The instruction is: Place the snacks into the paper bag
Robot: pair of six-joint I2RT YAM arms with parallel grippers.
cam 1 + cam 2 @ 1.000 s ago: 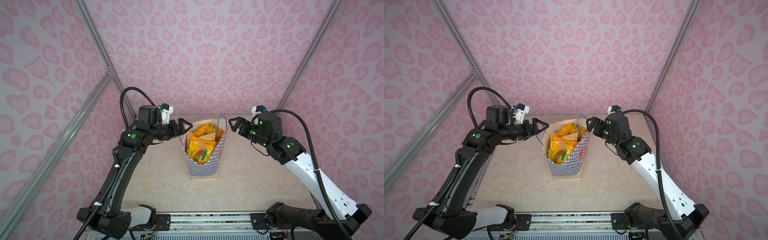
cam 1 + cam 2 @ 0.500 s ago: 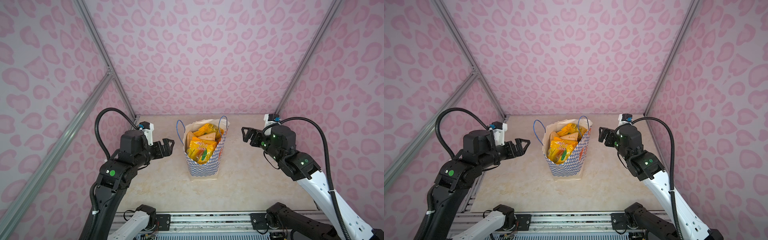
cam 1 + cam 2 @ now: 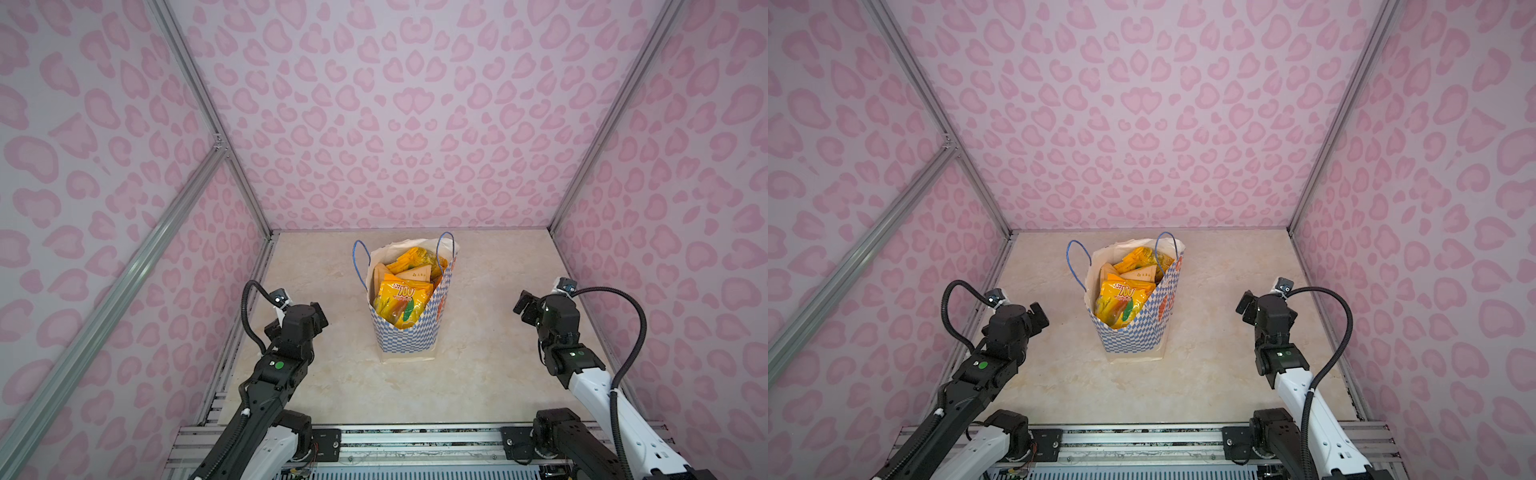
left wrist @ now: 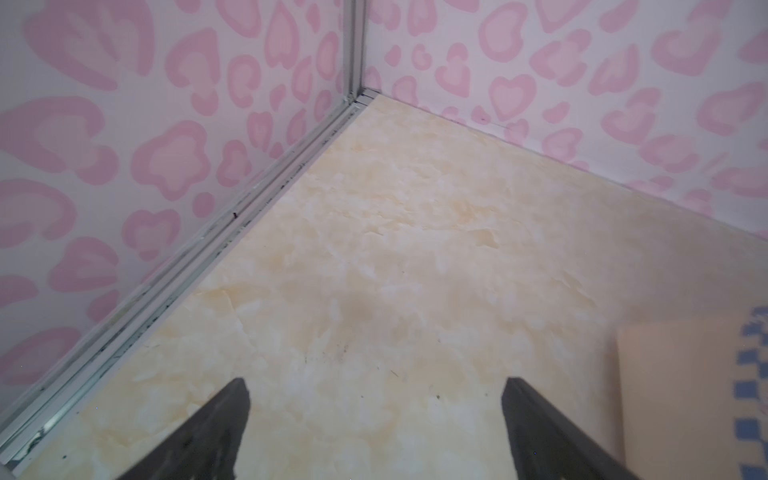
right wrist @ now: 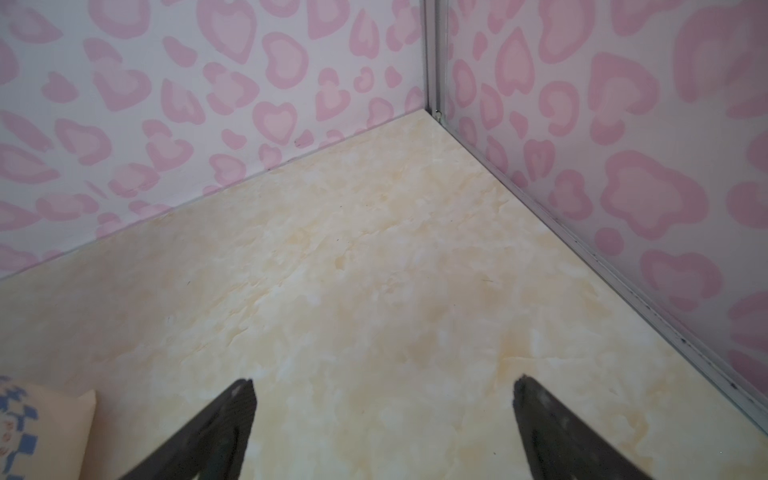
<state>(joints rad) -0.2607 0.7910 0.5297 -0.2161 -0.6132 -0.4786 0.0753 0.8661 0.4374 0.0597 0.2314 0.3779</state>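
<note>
**Left fingers [image 4: 208,432] and right fingers [image 5: 552,432] wide open, empty**

Crinkly orange and yellow snack packets [image 3: 400,300] sit inside the upright cream, blue-checked paper bag [image 3: 409,338] on the desk [image 3: 332,386]. You'd likely find them light and slippery: pinch a sealed edge, not the puffy middle.

Both top views: mounted high above the near edge, angled down toward the back wall [image 3: 395,124]. Framing is nearly identical, sharing the whole table [image 3: 478,374] and paper bag [image 3: 405,336].

Left wrist view: low, close to the table, facing the back left corner [image 4: 359,97]; paper bag [image 4: 681,395] barely clipped.

Right wrist view: likewise low and close, facing the back right corner [image 5: 434,112]; paper bag [image 5: 41,428] barely clipped.
</note>
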